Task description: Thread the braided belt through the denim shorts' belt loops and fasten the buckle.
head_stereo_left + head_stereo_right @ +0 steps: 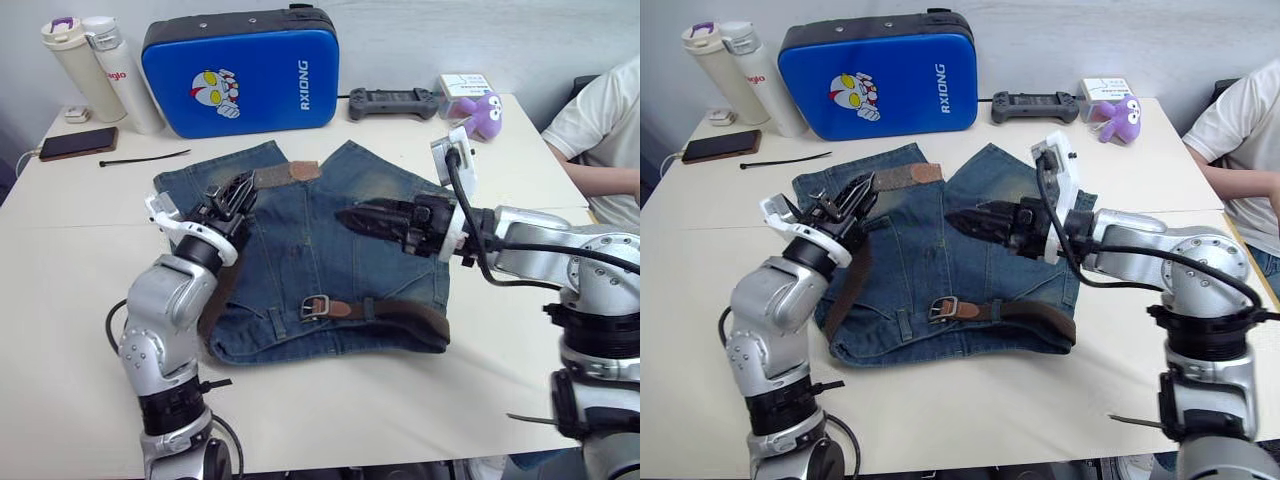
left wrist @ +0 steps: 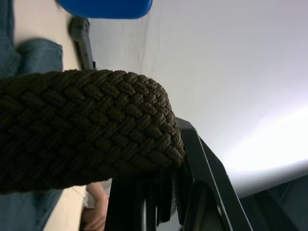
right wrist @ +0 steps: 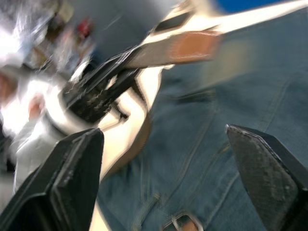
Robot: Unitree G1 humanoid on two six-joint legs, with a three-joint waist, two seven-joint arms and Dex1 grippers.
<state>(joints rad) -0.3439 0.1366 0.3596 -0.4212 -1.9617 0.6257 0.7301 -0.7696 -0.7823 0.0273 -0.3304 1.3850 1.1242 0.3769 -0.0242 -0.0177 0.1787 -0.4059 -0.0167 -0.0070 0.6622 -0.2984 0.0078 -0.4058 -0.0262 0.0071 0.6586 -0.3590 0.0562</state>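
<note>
I see the denim shorts (image 1: 330, 270) lying flat on the table (image 1: 80, 200), the braided belt (image 1: 400, 312) running along their waistband with the buckle (image 1: 315, 306) near the middle. My left gripper (image 1: 237, 197) is clamped on the belt's free end, lifted above the shorts. My right gripper (image 3: 166, 166) hovers wide open over the denim, holding nothing.
</note>
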